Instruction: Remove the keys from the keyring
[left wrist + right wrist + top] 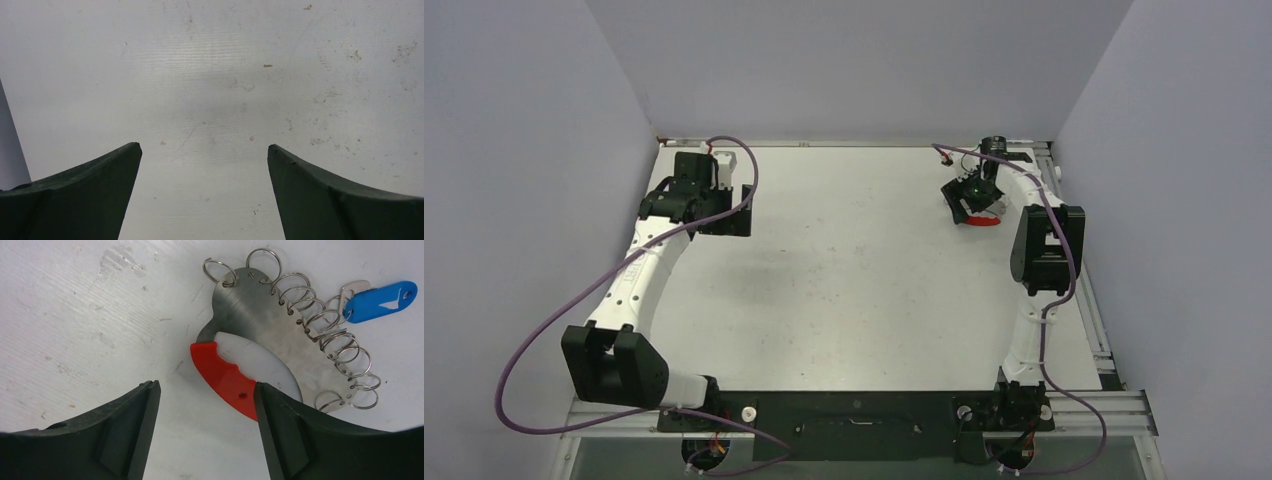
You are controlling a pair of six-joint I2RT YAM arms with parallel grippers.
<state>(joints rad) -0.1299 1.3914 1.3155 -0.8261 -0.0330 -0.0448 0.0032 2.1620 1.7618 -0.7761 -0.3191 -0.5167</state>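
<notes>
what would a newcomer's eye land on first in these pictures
The red arc-shaped keyring band on its steel plate, fringed with silver wire loops, lies at the far right of the white table, at the fingertips of the open right gripper. A bright blue-headed key sits against those loops. At far left, the left gripper hovers wide open over the tabletop.

No legible txt, brands or nos., white mark on blue key head point(380, 301) unreadable

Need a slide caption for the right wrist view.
Right pincer open over the keyring: red band beside one finger, steel plate edged with wire loops, blue-headed key beside the middle loops.
</notes>
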